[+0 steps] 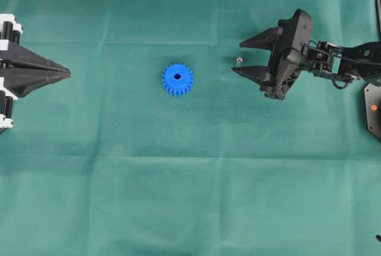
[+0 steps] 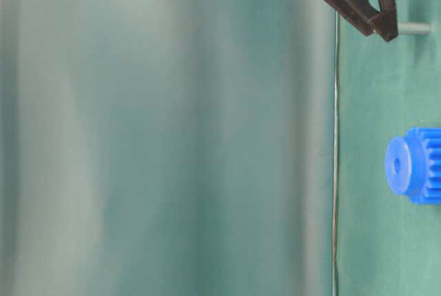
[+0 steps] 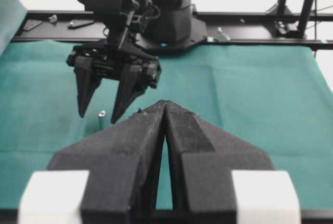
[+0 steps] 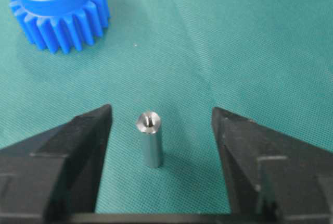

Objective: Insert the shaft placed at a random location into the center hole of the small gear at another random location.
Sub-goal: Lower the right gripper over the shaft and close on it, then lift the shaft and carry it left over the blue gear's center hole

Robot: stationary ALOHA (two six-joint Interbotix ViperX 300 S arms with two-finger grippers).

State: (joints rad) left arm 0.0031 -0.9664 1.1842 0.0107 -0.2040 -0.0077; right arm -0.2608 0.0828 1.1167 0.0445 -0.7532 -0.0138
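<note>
The right hand [image 4: 161, 130], fingers apart, straddled the upright shaft [image 4: 150, 139]; closing on it squarely seemed next, the left hand [image 3: 165, 110] pinched closed.

The shaft [image 4: 149, 138] is a short silvery-grey metal pin standing upright on the green cloth, its flat top end showing a small dark slot or dimple. From overhead it reads only as a shiny dot [image 1: 239, 60]. The small gear [image 1: 177, 79] is a bright blue plastic toothed wheel lying flat on the cloth with its raised round hub facing up and many short teeth around the rim. Its center hole [image 1: 177, 77] is a small dark round opening in the middle of the hub, with nothing in it. Shaft and gear stand apart, not touching.
</note>
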